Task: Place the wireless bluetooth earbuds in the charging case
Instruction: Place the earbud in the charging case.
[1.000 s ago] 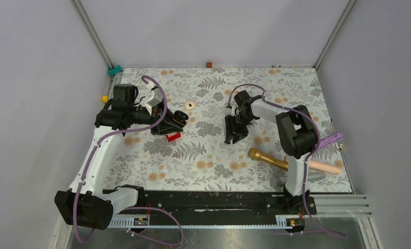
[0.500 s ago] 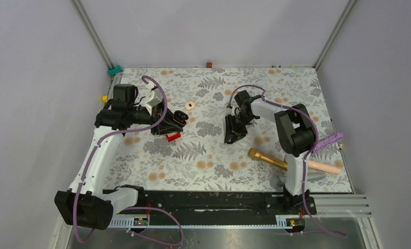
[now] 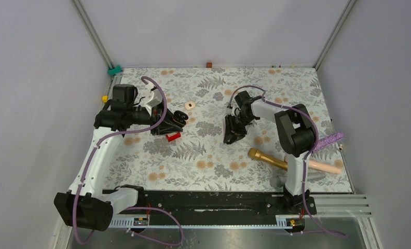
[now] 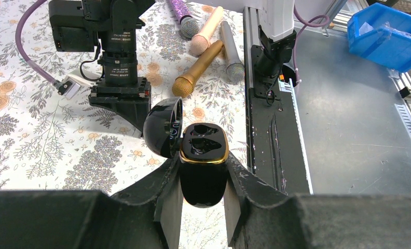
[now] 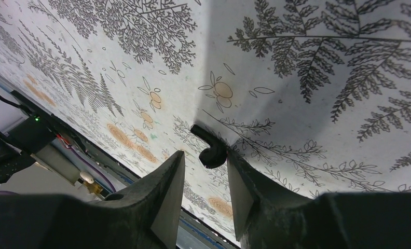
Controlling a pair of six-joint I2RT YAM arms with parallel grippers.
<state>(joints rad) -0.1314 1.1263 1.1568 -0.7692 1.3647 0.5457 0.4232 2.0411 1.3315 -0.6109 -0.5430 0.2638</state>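
The charging case (image 4: pixel 203 179) is glossy black with a gold rim. Its lid (image 4: pixel 162 127) is swung open, and two empty sockets show. My left gripper (image 4: pixel 203 160) is shut on the case's body and holds it above the floral table; in the top view this is at the left-centre (image 3: pixel 176 120). One black earbud (image 5: pixel 209 148) lies on the table. My right gripper (image 5: pixel 204 155) points down over it, open. The earbud sits at the fingertips, touching the right finger, with a gap to the left one. The top view shows this gripper (image 3: pixel 233 136) mid-table. I see no other earbuds.
A small red piece (image 3: pixel 173 137) lies just below the left gripper, and a pale ring (image 3: pixel 189 105) beyond it. A gold microphone (image 3: pixel 267 158), a pink one (image 3: pixel 325 166) and a purple glitter one (image 3: pixel 327 141) lie at the right near the right arm's base.
The right gripper's jaws have narrowed a little around the black earbud and the arm has shifted slightly. The left arm and the case have not moved.
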